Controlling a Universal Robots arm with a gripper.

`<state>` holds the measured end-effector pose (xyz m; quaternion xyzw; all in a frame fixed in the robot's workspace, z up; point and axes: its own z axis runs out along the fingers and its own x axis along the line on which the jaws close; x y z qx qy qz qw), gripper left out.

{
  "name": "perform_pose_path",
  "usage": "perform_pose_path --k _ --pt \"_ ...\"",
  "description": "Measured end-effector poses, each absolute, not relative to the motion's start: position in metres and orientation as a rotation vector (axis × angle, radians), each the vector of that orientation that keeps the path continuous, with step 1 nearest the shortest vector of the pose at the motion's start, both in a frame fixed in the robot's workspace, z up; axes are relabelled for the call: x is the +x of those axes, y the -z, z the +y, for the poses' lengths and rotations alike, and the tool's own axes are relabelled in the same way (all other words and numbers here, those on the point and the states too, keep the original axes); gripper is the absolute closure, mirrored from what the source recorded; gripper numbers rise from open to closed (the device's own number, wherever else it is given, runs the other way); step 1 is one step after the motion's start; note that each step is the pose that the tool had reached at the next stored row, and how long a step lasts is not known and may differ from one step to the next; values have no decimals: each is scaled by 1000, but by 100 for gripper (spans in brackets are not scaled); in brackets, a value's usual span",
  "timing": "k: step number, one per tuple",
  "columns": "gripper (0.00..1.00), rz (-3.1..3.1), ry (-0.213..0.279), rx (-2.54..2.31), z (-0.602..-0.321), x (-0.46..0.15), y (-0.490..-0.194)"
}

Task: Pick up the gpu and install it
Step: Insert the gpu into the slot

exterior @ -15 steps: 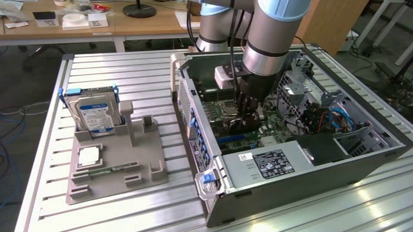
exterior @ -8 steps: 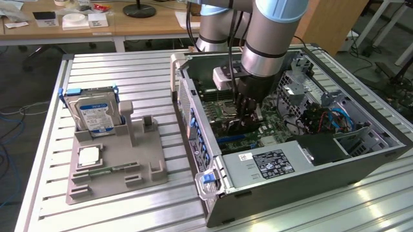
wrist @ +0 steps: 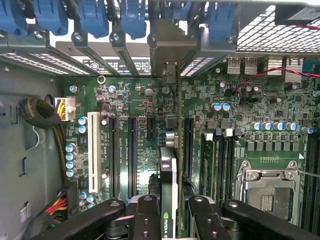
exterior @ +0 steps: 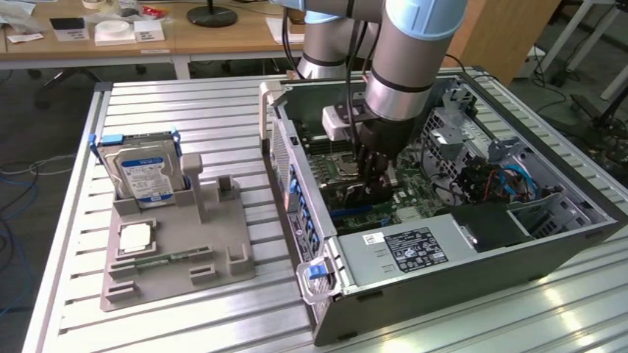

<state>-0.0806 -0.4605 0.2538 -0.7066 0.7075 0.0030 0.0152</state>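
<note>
Inside the open computer case, my gripper reaches down over the green motherboard. It is shut on the gpu, which I see edge-on between the black fingers: a thin green board with a black cooler on one face. The card's silver end bracket stands against the case's rear slot openings. The card's lower edge runs along a black expansion slot beside several free ones; whether it is seated I cannot tell. In the exterior view the gpu shows as a dark shape under the fingers.
A grey fixture on the table at the exterior view's left holds a silver hard drive, a processor chip and a narrow memory stick. The power supply, the drive cage with cables and blue slot clips crowd the gripper.
</note>
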Motion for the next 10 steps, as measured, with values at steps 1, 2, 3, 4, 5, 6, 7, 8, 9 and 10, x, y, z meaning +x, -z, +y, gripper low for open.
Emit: perform_pose_path --k 1,2,3,4,5,6,7,8,9,10 --pt "73 2201 -9 -2199 -460 -81 -254" --pt "73 2201 -9 -2199 -460 -81 -254" --pt "73 2202 -9 -2199 -460 -81 -254" --pt "73 2202 -9 -2199 -460 -81 -253" --pt "73 2201 -9 -2199 -460 -81 -253" --pt "73 2201 -9 -2199 -460 -81 -252" --pt "73 2202 -9 -2199 -460 -81 -252" --pt "73 2202 -8 -2199 -460 -81 -251" --pt "73 2202 -8 -2199 -460 -81 -251" --pt "73 2202 -8 -2199 -461 -81 -251"
